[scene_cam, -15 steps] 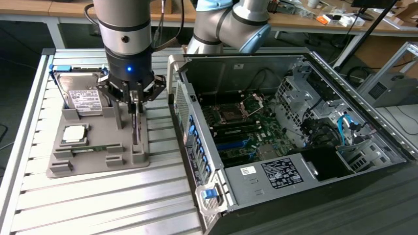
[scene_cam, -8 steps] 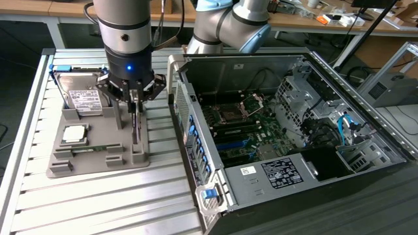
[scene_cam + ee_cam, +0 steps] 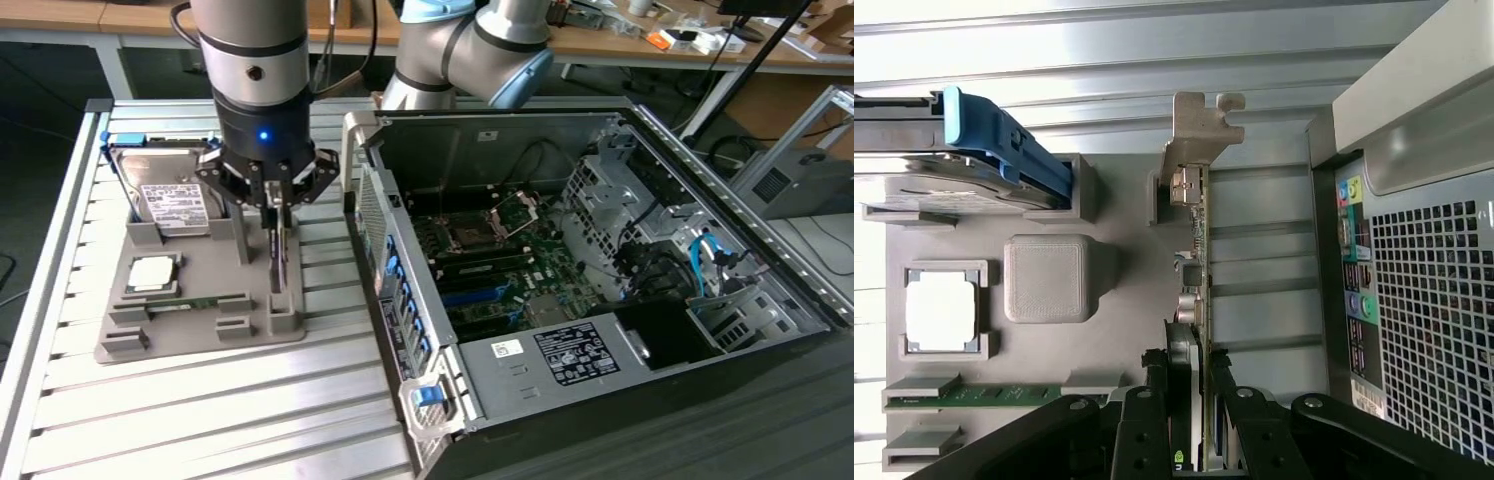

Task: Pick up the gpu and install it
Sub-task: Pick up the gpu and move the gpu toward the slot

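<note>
Grey plastic forms the holder (image 3: pixel 174 335) lying on the slatted metal surface (image 3: pixel 200 420) at the exterior view's left. From that side across, a hard drive (image 3: pixel 171 205) with a white label stands at the holder's back. A square silver chip (image 3: pixel 151 272) sits in a pocket in front of it, and a green memory stick (image 3: pixel 200 302) lies nearer the front edge. Next comes the gpu (image 3: pixel 276 255), held upright above its slot at the holder's right side. The tool (image 3: pixel 276 215) reaches down over it from above. In the wrist view its fingers (image 3: pixel 1154 420) are clenched on the card's two faces, one against the black fan (image 3: pixel 1179 345), the other on the opposite face. The card looks lifted out of its slot, not seated. Further right, beside the holder, stands the open computer case (image 3: pixel 587 260).

I judge the gpu to be light and stiff but fragile: a thin board with small parts and a fan that should not be crushed. The silver bracket (image 3: pixel 1199 130) at the far end looks like its sturdiest part. A modest squeeze across the faces near the fan, as here, should keep it balanced. The smooth faces may slip if the card tilts.
</note>
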